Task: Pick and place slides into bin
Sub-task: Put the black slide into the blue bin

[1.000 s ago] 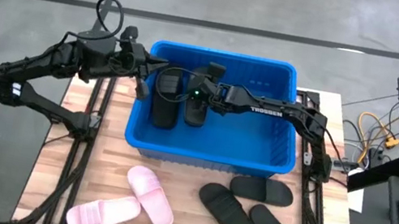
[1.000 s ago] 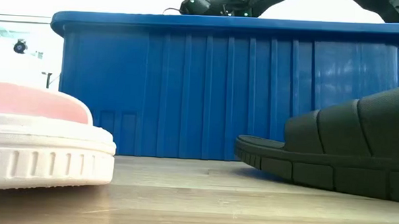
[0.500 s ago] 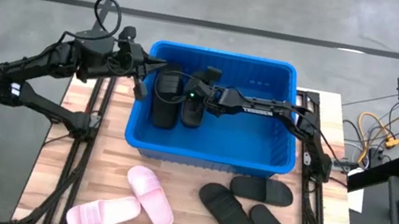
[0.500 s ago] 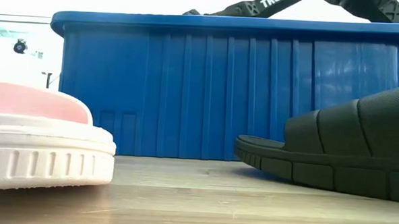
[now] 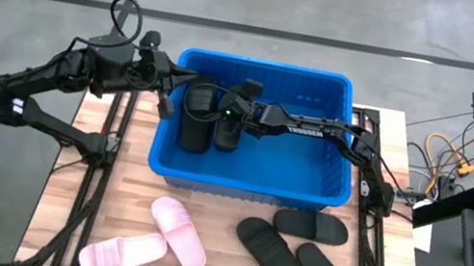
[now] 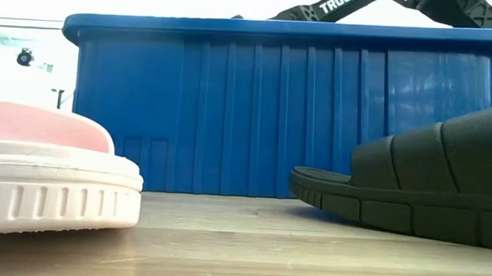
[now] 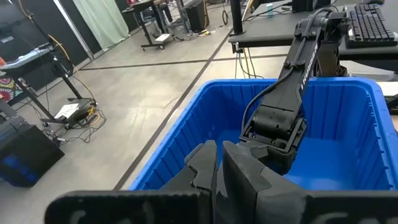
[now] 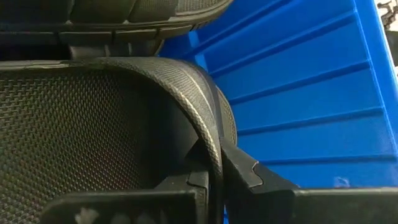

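The right gripper (image 5: pixel 227 123) is reaching low inside the blue bin (image 5: pixel 248 182) at the upper middle of the high view, with its fingers (image 8: pixel 239 169) pinched narrow on the curved strap of a black sandal (image 5: pixel 231 128). Over the last second this arm has been sinking: in the low view its wrist showed above the bin's rim then, and now only the upper arm is crossing the top right of that frame. That suggests the sandal is being set down beside the one already lying in the bin (image 5: pixel 196 118), with release probably next.

The left gripper (image 5: pixel 170 92) is hovering over the bin's left rim, unchanged, its fingers nearly together and holding nothing.

The held sandal is black foam with a fine dimpled texture on the strap, seen close in the right wrist view. Five more are waiting on the wooden table (image 5: pixel 76 188) in the lower part of the high view: a pale pink pair (image 5: pixel 150 240) at lower left and three black ones (image 5: pixel 300 247) at lower right.
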You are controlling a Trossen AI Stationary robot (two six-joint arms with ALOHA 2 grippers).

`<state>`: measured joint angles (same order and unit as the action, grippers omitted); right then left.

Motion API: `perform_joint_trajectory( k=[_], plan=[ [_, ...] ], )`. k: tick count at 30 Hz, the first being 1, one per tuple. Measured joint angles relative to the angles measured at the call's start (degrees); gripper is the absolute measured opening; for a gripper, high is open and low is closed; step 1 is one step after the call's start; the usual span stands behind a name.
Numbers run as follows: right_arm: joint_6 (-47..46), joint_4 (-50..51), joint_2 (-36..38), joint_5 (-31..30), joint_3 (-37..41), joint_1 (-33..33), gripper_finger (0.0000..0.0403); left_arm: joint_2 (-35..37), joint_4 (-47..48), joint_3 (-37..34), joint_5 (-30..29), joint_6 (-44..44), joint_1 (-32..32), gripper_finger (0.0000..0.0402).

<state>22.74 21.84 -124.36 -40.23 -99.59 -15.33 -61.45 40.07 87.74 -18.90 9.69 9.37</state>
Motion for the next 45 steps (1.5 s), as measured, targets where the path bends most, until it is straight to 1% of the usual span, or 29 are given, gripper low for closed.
perform_joint_trajectory(
  k=[6,10,16,21,27,31,35,45],
  plan=[
    [0.37,-0.15,0.02,0.84,0.61,-0.57,0.0012,0.55,0.00,0.00,0.00,0.01,0.00,0.0011],
    [2.91,-0.21,0.02,1.64,1.11,-0.62,0.0012,1.00,-0.01,0.02,0.00,0.01,0.00,0.0011],
    [4.30,-0.41,0.02,1.86,2.47,-0.84,0.0012,1.27,0.00,0.02,0.00,-0.15,0.00,0.0011],
    [4.49,-3.86,0.02,3.66,3.81,-1.12,0.0012,1.21,0.00,0.02,0.00,-0.18,0.00,0.0011],
    [4.31,-4.53,0.02,4.40,4.03,-1.31,0.0012,0.88,-0.02,0.02,0.00,-0.19,0.00,0.0011],
    [4.05,-6.07,0.02,7.07,5.26,-1.71,0.0012,0.90,-0.09,0.02,0.00,-0.21,0.00,0.0011],
    [4.46,-10.43,0.02,7.20,7.36,-1.67,0.0012,1.07,-0.15,0.02,0.00,-0.21,0.00,0.0011],
    [4.39,-10.93,0.02,7.43,8.63,-1.81,0.0012,1.01,-0.20,0.02,0.00,-0.23,0.00,0.0011]
  ],
)
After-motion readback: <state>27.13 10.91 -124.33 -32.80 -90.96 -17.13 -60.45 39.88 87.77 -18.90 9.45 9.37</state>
